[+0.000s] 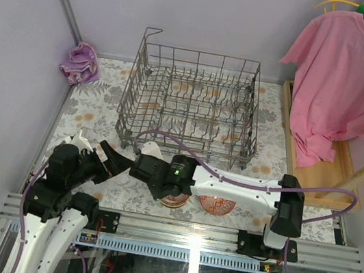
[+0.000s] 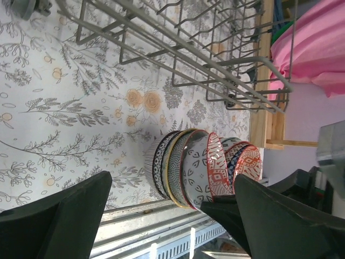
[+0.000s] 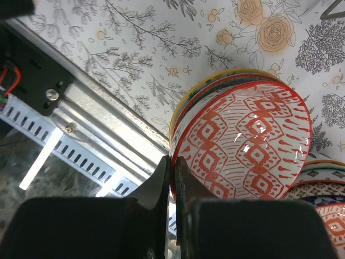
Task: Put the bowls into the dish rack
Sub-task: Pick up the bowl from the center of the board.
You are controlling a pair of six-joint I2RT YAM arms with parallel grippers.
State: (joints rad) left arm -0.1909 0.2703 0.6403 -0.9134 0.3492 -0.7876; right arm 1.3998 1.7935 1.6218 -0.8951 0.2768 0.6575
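Grey wire forms the dish rack (image 1: 130,94), which stands in the upper middle of the overhead view on a flower-patterned worktop (image 1: 95,116), with no bowl in it yet. The bowls wait in two nested stacks, one (image 1: 173,199) at the lower middle of that frame and another (image 1: 216,205) just to its right. The right hand (image 3: 172,167) reaches across to the first stack, its fingers pressed together on the rim of the top red-and-white bowl (image 3: 253,140), pinching it at the lower centre of its own view. The left hand (image 2: 172,182) hovers at the lower left, fingers spread wide and holding nothing. The step looks like picking the first bowl. Next, the bowl likely needs lifting free of the stack and carrying to the rack's upright tines.
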